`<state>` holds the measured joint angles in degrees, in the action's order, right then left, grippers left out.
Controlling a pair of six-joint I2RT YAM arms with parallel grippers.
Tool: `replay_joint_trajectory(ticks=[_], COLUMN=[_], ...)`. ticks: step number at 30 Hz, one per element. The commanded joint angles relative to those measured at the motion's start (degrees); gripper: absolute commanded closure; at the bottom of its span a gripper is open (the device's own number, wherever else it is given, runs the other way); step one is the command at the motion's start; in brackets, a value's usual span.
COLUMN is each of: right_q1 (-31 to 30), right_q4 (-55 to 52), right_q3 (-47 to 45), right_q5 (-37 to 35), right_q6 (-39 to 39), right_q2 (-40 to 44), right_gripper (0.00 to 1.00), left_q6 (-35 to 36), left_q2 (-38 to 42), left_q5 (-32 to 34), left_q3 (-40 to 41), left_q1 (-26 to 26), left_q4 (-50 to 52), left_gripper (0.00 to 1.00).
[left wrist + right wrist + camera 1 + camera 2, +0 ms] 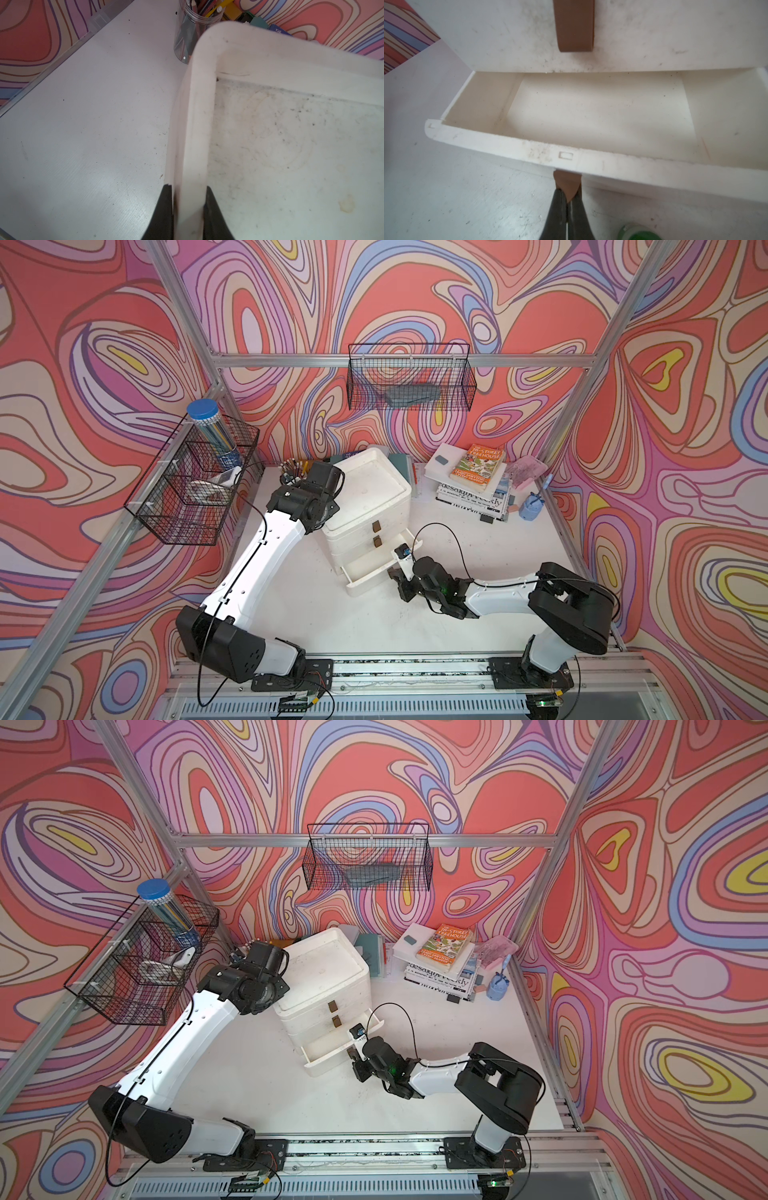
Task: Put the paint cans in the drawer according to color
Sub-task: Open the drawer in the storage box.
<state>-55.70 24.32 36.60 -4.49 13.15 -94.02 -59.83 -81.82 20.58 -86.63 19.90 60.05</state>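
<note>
In the left wrist view we see the left gripper (188, 188) pinching the raised top rim of the white chest of drawers (195, 124), one finger outside and one inside. Both top views show the bottom drawer (368, 566) standing pulled out. Only the right wrist view shows us the right gripper (568, 196) pressed together on the drawer's brown tab (566, 181). That view alone also catches a green paint can (639, 232), standing on the table (467, 197) near the gripper and outside the drawer.
</note>
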Motion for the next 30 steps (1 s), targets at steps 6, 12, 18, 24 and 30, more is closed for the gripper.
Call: replay_joint_trajectory(ticks=[6, 12, 18, 24, 30], right_q1=[-1.5, -1.7, -1.7, -1.8, -1.9], right_q4=[-3.3, -5.7, -8.3, -12.4, -16.7], right_q3=[-3.2, -5.6, -7.1, -9.2, -10.8], right_q5=[2.2, 2.3, 2.5, 3.0, 3.8], right_q6=[1.4, 2.3, 3.3, 4.4, 6.4], right_q2=[5.1, 8.4, 11.2, 15.5, 19.0], right_gripper=[1.0, 1.0, 1.0, 1.0, 1.0], left_q6=[-11.0, -11.0, -10.9, -11.1, -11.3], left_q2=[-4.4, -4.8, -4.8, -4.8, -5.1], left_q5=[-1.9, -2.0, -2.1, -2.0, -2.2], left_q3=[2.1, 2.0, 2.0, 2.3, 2.3], left_q1=[-0.8, -0.9, -0.9, -0.9, -0.9], left_q4=[-1.3, -1.5, -1.6, -1.7, -1.7], left_gripper=[0.94, 0.93, 0.93, 0.93, 0.94])
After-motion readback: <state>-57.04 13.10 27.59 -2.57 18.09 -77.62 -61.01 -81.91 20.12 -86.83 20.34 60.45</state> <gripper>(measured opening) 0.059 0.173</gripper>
